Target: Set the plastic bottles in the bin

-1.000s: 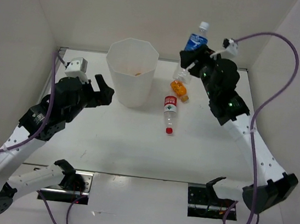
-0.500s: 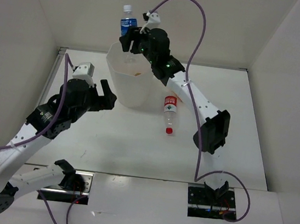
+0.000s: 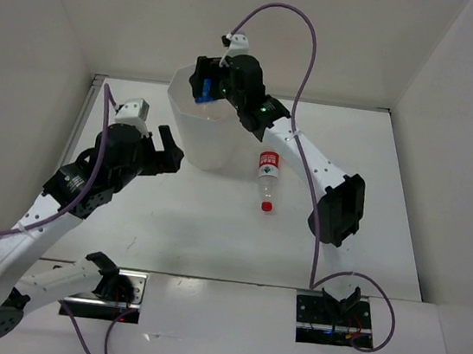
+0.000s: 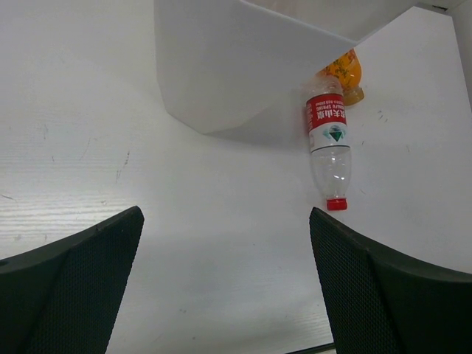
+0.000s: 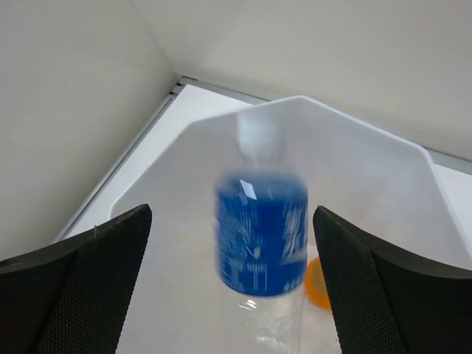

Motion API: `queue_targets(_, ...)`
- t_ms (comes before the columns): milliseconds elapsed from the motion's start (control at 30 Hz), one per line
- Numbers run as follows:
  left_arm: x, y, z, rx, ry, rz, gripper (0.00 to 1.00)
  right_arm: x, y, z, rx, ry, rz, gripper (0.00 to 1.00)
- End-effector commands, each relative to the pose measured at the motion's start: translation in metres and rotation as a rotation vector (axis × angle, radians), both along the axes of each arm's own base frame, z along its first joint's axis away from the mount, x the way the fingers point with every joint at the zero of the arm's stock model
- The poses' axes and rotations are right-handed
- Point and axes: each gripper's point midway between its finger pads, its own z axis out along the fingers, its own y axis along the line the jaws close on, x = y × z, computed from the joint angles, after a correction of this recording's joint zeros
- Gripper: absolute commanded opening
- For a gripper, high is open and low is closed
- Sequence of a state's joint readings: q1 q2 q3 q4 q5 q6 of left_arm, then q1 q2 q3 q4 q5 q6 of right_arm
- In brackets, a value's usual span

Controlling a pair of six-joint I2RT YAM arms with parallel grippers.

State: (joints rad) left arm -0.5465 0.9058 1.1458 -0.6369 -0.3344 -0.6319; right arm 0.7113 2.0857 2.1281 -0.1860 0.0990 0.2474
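The white bin (image 3: 210, 143) stands at the back left. My right gripper (image 3: 203, 84) hangs over its mouth, open. The blue-label bottle (image 5: 262, 232) is blurred between the spread fingers (image 5: 88, 280), touching neither, with its cap up over the bin's rim (image 5: 354, 125); a bit of blue (image 3: 202, 96) shows in the top view. An orange bottle (image 5: 318, 284) lies inside the bin. The red-label bottle (image 3: 267, 177) lies on the table right of the bin, red cap toward me. Another orange bottle (image 4: 343, 74) lies behind it beside the bin (image 4: 221, 74). My left gripper (image 3: 168, 152) is open and empty, left of the bin.
White walls close the table at the back and on both sides. The right arm's forearm (image 3: 301, 151) stretches across the table above the red-label bottle (image 4: 328, 144), and its purple cable (image 3: 310, 47) loops above it.
The right arm swung from the back right to above the bin with the blue-label bottle, then opened its jaws; the bottle has dropped lower. The left arm shifted slightly.
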Motion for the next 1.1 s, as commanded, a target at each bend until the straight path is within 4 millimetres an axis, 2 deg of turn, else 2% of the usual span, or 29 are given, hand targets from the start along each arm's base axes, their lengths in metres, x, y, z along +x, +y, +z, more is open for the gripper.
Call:
queue_targets(0, 0.005, -0.004, -0.001, -0.003, -0.001, -0.011, 1.0, -0.019, -0.016, 0.072, 0.088, -0.142, -0.028, 0.95)
queue_targets(33, 0.004, -0.006, -0.002, -0.007, 0.001, -0.021, 1.0, -0.021, -0.018, 0.078, 0.095, -0.15, -0.028, 1.0)
queue_targets(200, 0.008, -0.013, -0.004, -0.014, 0.007, -0.04, 1.0, -0.024, -0.032, 0.094, 0.066, -0.196, -0.066, 1.0)
queue_targets(267, 0.01, -0.014, -0.006, -0.01, 0.015, -0.04, 1.0, -0.028, -0.043, 0.117, 0.077, -0.24, -0.087, 1.0)
queue_targets(300, 0.01, -0.014, -0.006, -0.009, 0.015, -0.04, 1.0, -0.027, -0.045, 0.112, 0.055, -0.232, -0.101, 1.0)
queue_targets(333, 0.013, -0.018, -0.008, -0.013, 0.019, -0.05, 1.0, -0.031, -0.051, 0.123, 0.064, -0.242, -0.114, 1.0)
queue_targets(400, 0.016, -0.027, -0.013, -0.02, 0.038, -0.08, 1.0, -0.033, -0.069, 0.13, 0.069, -0.243, -0.158, 1.0)
queue_targets(433, 0.023, -0.031, -0.018, -0.022, 0.05, -0.075, 1.0, -0.04, -0.081, 0.131, 0.074, -0.234, -0.167, 1.0)
queue_targets(500, 0.029, -0.041, -0.02, -0.02, 0.064, -0.095, 1.0, -0.039, -0.109, 0.136, 0.117, -0.223, -0.231, 1.0)
queue_targets(533, 0.038, -0.046, -0.031, 0.0, 0.1, -0.094, 1.0, -0.048, -0.126, 0.134, 0.126, -0.212, -0.248, 1.0)
queue_targets(567, 0.041, -0.059, -0.031, -0.016, 0.106, -0.123, 1.0, -0.044, -0.15, 0.131, 0.158, -0.189, -0.302, 1.0)
queue_targets(600, 0.045, -0.074, -0.023, -0.031, 0.092, -0.158, 1.0, -0.041, -0.165, 0.113, 0.15, -0.151, -0.34, 1.0)
queue_targets(633, 0.052, -0.088, -0.035, -0.013, 0.122, -0.175, 1.0, -0.051, -0.185, 0.122, 0.174, -0.153, -0.367, 1.0)
queue_targets(667, 0.055, -0.104, -0.033, -0.021, 0.117, -0.211, 1.0, -0.046, -0.213, 0.117, 0.202, -0.129, -0.436, 1.0)
queue_targets(700, 0.057, -0.129, -0.04, -0.009, 0.133, -0.256, 1.0, -0.044, -0.226, 0.094, 0.181, -0.086, -0.465, 1.0)
queue_targets(733, 0.06, -0.141, -0.042, -0.006, 0.136, -0.275, 1.0, -0.045, -0.236, 0.086, 0.166, -0.07, -0.478, 1.0)
queue_targets(767, 0.062, -0.153, -0.044, -0.011, 0.143, -0.288, 1.0, -0.05, -0.253, 0.087, 0.185, -0.062, -0.51, 1.0)
queue_targets(800, 0.065, -0.17, -0.064, 0.011, 0.188, -0.305, 1.0, -0.052, -0.262, 0.064, 0.146, -0.022, -0.551, 1.0)
queue_targets(833, 0.067, -0.18, -0.069, 0.016, 0.193, -0.317, 1.0, -0.054, -0.273, 0.059, 0.149, -0.013, -0.593, 1.0)
queue_targets(867, 0.072, -0.192, -0.066, 0.013, 0.187, -0.33, 1.0, -0.063, -0.281, 0.061, 0.162, -0.021, -0.622, 1.0)
queue_targets(900, 0.076, -0.205, -0.087, 0.022, 0.235, -0.325, 1.0, -0.064, -0.294, 0.047, 0.168, 0.004, -0.668, 1.0)
queue_targets(933, 0.075, -0.216, -0.094, 0.025, 0.25, -0.337, 1.0, -0.067, -0.303, 0.042, 0.17, 0.015, -0.695, 1.0)
queue_targets(967, 0.079, -0.223, -0.1, 0.027, 0.258, -0.319, 1.0, -0.072, -0.309, 0.046, 0.192, 0.009, -0.695, 1.0)
queue_targets(1000, 0.092, -0.23, -0.111, 0.05, 0.256, -0.276, 1.0, -0.072, -0.319, 0.04, 0.198, 0.021, -0.715, 1.0)
queue_targets(1067, 0.103, -0.233, -0.12, 0.079, 0.258, -0.205, 1.0, -0.073, -0.321, 0.043, 0.216, 0.018, -0.71, 1.0)
